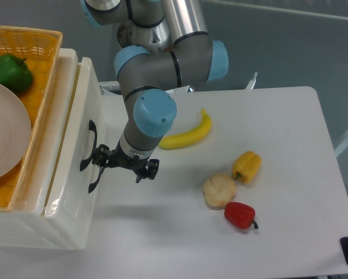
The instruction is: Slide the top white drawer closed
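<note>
The top white drawer (pixel 75 125) sticks out a little from the white cabinet at the left, its curved black handle (pixel 90 142) facing right. A narrow gap of its inside shows along the top. My gripper (pixel 123 165) is pressed up against the drawer front just below that handle, with its left fingers (pixel 99 158) touching the front. The jaws look spread, with nothing held between them. The lower drawer's black handle (pixel 94 179) sits right beside the fingers.
An orange woven basket (pixel 28 52) on the cabinet holds a white plate (pixel 5 139) and a green pepper (pixel 10 72). On the table lie a banana (pixel 188 133), a yellow pepper (pixel 247 166), a bread roll (pixel 219 190) and a red pepper (pixel 240 214).
</note>
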Motion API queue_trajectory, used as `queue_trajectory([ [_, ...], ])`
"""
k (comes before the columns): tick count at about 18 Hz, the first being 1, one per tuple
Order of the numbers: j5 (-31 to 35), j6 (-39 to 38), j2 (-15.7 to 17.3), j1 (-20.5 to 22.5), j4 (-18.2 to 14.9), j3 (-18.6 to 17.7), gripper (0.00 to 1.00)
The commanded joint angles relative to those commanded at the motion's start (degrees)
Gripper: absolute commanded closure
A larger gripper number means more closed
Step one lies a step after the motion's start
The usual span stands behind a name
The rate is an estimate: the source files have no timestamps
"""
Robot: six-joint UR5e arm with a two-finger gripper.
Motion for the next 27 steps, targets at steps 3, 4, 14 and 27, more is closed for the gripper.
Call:
queue_trajectory([
  [3, -1.23, -0.18, 0.00, 0.09, 0.00, 0.00, 0.00],
  [4, -1.23, -0.26, 0.00, 0.09, 0.00, 0.00, 0.00],
  [14, -0.70, -0.26, 0.44, 0.79, -0.09, 0.18, 0.00],
  [27, 9.13, 6.84, 1.76, 10.36, 0.09, 4.30, 0.00],
])
